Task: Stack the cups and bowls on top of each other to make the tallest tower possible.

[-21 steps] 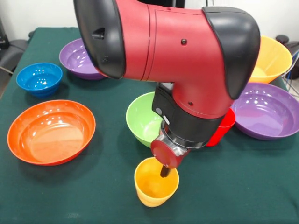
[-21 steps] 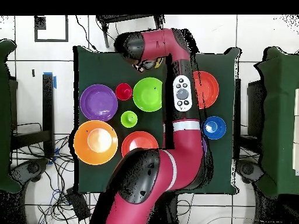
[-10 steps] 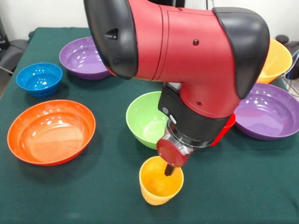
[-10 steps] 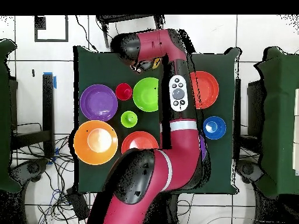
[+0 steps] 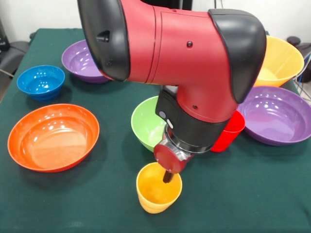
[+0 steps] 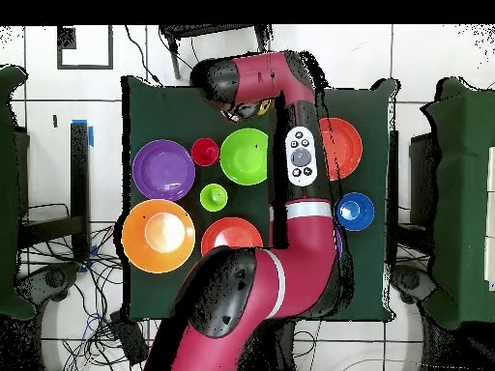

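Yellow cup (image 5: 158, 188) at frame bottom centre, gripper (image 5: 168, 176) dipping inside it; can't tell whether it grips the rim. Risk: weak hold, cup tips or drops w/ lift.

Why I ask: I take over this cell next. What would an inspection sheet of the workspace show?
Surface: table, green cloth, carries every piece.
Job's things: yellow cup, red cup, green cup; green bowl, blue bowl, purple bowls, red-orange bowls, orange bowl. None stacked.
Clutter: nothing seen.
Gripper: down inside the yellow cup; grip hidden.
Cables: loose cables on the floor beside the table.
Surroundings: tiled floor; another green table close by.
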Motion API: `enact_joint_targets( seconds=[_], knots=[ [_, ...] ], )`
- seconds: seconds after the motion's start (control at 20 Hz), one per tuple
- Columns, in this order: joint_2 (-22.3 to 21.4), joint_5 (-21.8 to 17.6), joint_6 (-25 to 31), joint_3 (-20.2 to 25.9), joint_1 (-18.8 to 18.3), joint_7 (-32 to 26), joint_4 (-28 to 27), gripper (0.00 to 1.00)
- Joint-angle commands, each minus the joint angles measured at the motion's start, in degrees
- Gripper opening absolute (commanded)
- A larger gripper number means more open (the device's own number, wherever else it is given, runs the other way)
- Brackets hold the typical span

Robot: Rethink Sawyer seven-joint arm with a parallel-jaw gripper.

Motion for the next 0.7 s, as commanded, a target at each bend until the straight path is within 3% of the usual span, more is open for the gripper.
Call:
enact_joint_targets(
  seconds=[0.05,0.7],
  knots=[
    [1.5,0.6,-2.9,-3.4,0.0,6.3,3.8,0.00],
    [2.9,2.5,-1.0,-5.0,1.1,6.4,1.6,0.00]
  ],
)
